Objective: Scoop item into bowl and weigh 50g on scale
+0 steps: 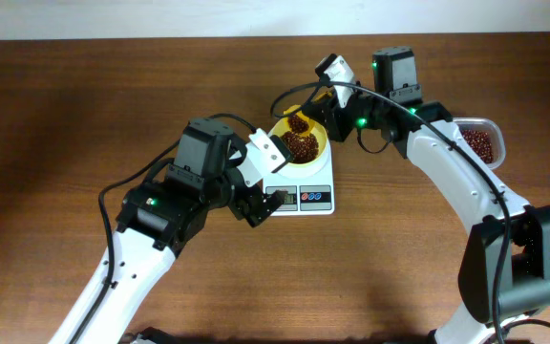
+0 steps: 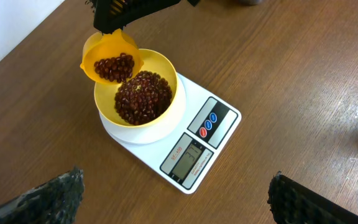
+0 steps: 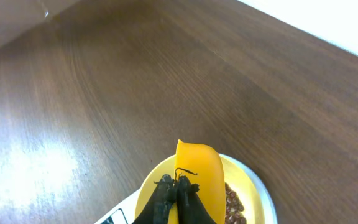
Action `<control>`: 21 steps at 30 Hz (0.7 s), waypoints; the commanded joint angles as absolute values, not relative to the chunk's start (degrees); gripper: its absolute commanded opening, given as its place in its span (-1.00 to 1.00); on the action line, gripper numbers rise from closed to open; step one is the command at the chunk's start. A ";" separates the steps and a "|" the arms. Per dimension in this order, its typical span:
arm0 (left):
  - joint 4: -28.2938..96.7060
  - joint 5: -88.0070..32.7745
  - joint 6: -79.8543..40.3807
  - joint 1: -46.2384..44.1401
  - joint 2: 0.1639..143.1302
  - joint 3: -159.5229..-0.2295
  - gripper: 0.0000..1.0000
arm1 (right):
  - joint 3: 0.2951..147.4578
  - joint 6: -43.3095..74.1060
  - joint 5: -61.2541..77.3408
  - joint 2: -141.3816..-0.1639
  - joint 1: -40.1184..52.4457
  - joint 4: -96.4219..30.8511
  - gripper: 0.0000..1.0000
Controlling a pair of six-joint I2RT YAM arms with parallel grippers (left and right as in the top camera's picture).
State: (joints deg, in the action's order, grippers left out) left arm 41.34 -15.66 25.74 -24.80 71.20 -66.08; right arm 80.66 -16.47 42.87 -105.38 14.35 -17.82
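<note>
The pale-yellow bowl (image 1: 310, 153) (image 2: 166, 109) stands on the white scale (image 1: 304, 186) (image 2: 222, 140) and holds a heap of reddish-brown beans (image 1: 301, 145) (image 2: 143, 98). My right gripper (image 1: 321, 111) (image 3: 178, 190) is shut on a small yellow scoop (image 1: 297, 121) (image 2: 110, 59) (image 3: 199, 180), held tilted over the bowl's far rim with beans in it. My left gripper (image 1: 256, 196) (image 2: 176, 199) is open and empty, hovering over the scale's left edge.
A clear plastic tub (image 1: 480, 143) of beans stands at the right, behind the right arm. The brown wooden table (image 1: 113, 96) spreads around the scale.
</note>
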 commanded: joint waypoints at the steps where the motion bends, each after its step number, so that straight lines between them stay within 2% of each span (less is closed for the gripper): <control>1: 41.43 -16.29 26.28 -24.88 70.74 -65.87 0.97 | 80.90 -21.23 43.00 -104.64 14.50 -17.76 -0.92; 21: 41.43 -16.29 26.28 -24.88 70.74 -65.87 0.97 | 80.90 -23.75 42.81 -104.64 14.50 -17.78 -0.92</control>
State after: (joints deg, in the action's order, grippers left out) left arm 41.34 -15.66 25.76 -24.80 71.20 -66.08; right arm 80.66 -23.16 42.85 -105.38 14.35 -17.82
